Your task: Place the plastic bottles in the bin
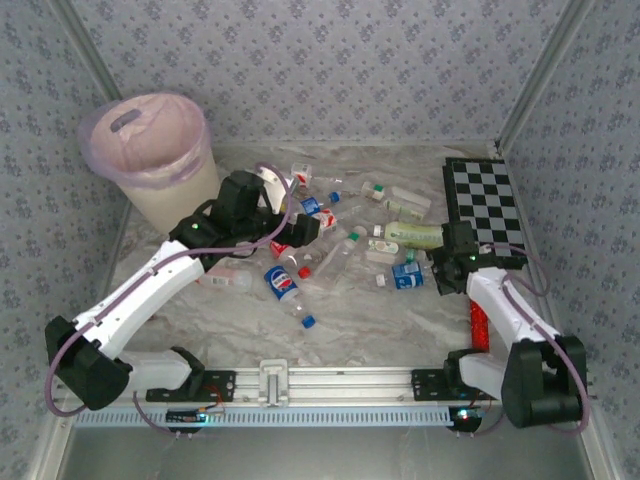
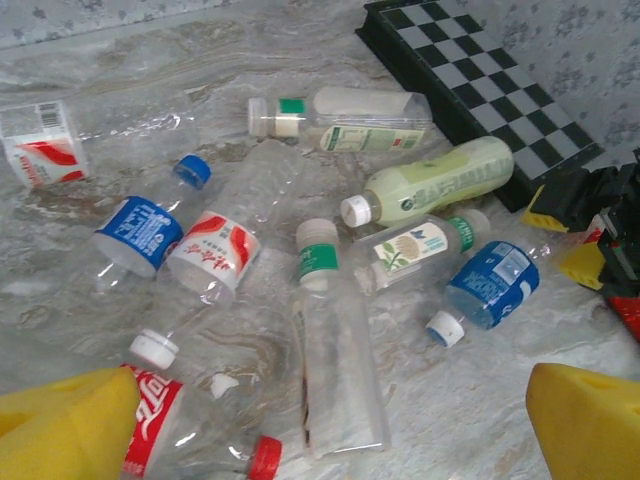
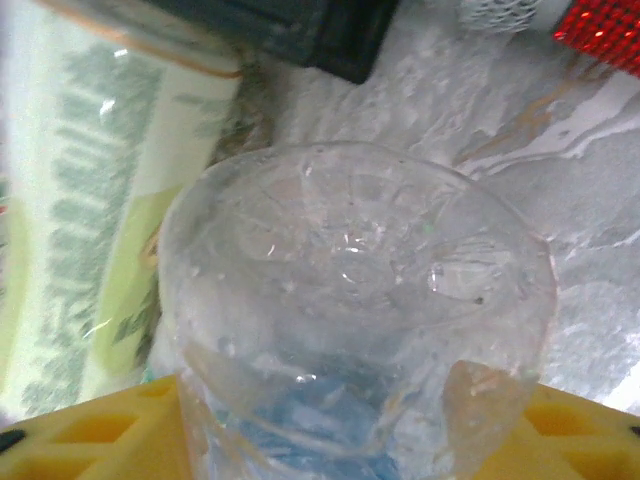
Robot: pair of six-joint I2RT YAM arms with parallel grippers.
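Observation:
Several plastic bottles (image 1: pixel 340 235) lie scattered on the marble tabletop. The cream bin (image 1: pixel 175 195) with its pink bag stands at the back left. My left gripper (image 1: pixel 300 228) hovers open over the left of the pile; its yellow fingers (image 2: pixel 70 425) straddle a clear green-capped bottle (image 2: pixel 330 330) and a red-capped bottle (image 2: pixel 170 430) below it, touching neither. My right gripper (image 1: pixel 440 270) is at the pile's right end, closing on the base of a blue-labelled bottle (image 1: pixel 408 275). That clear bottle (image 3: pixel 350 300) sits between its yellow fingers (image 3: pixel 90 440), beside a pale-green bottle (image 3: pixel 90 200).
A black-and-white chequered board (image 1: pixel 485 205) lies at the back right, just behind my right gripper. A red cylinder (image 1: pixel 478 325) rests by the right arm. Patterned walls close off the back and both sides.

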